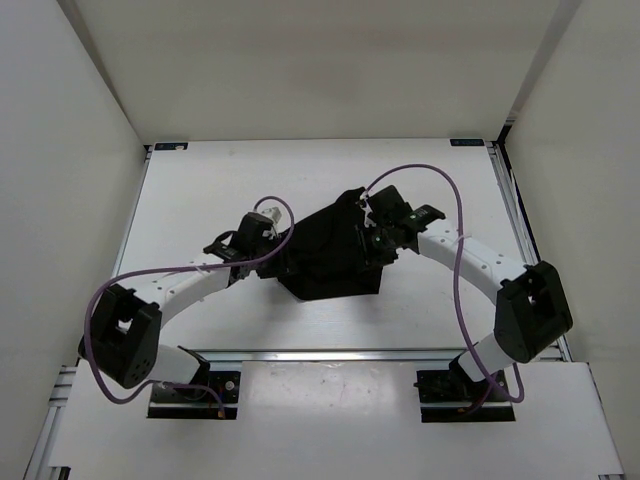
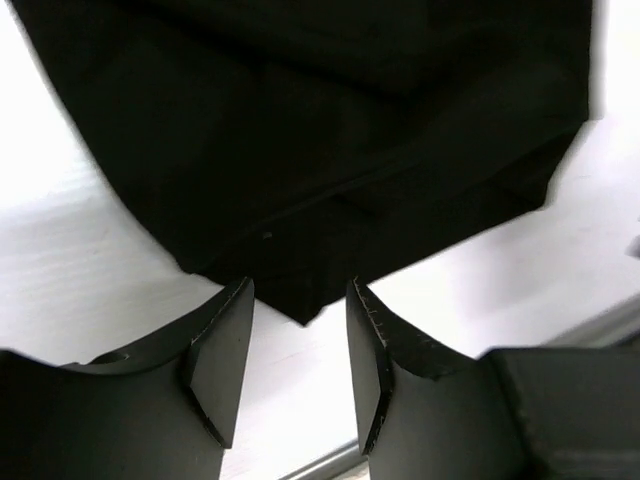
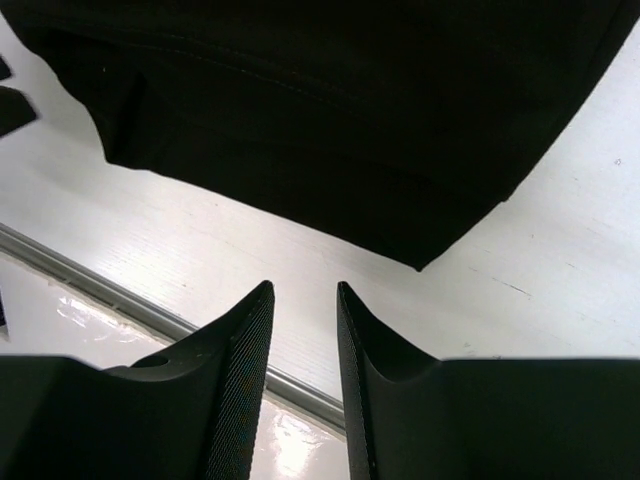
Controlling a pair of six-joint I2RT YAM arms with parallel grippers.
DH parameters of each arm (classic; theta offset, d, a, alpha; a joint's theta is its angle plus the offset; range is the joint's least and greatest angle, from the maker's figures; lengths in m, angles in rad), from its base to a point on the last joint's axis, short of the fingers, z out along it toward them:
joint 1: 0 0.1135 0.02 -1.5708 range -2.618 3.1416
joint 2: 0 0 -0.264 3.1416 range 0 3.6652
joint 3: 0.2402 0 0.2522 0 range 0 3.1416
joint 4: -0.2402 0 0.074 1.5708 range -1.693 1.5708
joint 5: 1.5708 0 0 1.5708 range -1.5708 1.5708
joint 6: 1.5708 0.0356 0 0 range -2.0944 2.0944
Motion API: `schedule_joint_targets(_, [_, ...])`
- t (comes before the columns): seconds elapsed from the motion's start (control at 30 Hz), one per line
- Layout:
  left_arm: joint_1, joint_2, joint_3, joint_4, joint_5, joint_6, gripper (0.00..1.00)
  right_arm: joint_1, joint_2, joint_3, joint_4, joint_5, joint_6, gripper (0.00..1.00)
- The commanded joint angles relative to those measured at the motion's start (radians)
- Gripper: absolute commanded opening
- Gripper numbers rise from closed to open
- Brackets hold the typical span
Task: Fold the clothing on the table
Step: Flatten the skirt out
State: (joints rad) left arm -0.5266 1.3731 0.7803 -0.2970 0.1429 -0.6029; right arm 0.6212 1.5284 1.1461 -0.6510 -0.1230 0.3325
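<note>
The black clothing point(image 1: 330, 260) lies bunched in a folded heap at the middle of the white table point(image 1: 200, 190). My left gripper point(image 1: 272, 254) is at its left edge and my right gripper point(image 1: 373, 246) at its right edge. In the left wrist view the left gripper point(image 2: 300, 285) stands open just short of a corner of the clothing point(image 2: 330, 130), with nothing between its fingers. In the right wrist view the right gripper point(image 3: 304, 287) is open and empty above the bare table point(image 3: 560, 250), and the clothing point(image 3: 330, 100) lies beyond its tips.
A metal rail point(image 1: 350, 354) runs along the table's near edge, close below the clothing, and shows as the rail point(image 3: 100, 290) in the right wrist view. White walls close in both sides and the back. Purple cables point(image 1: 455, 230) loop over both arms.
</note>
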Motion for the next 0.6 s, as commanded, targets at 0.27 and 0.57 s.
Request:
schedule_joint_targets(0.27, [-0.188, 0.093, 0.089, -0.073, -0.275, 0.066, 0.52, -0.024, -0.042, -0.022, 0.022, -0.066, 0.013, 0.37])
schedule_joint_targets(0.57, [-0.24, 0.155, 0.151, -0.062, -0.318, 0.143, 0.52, -0.051, 0.018, -0.062, 0.019, -0.122, 0.05, 0.36])
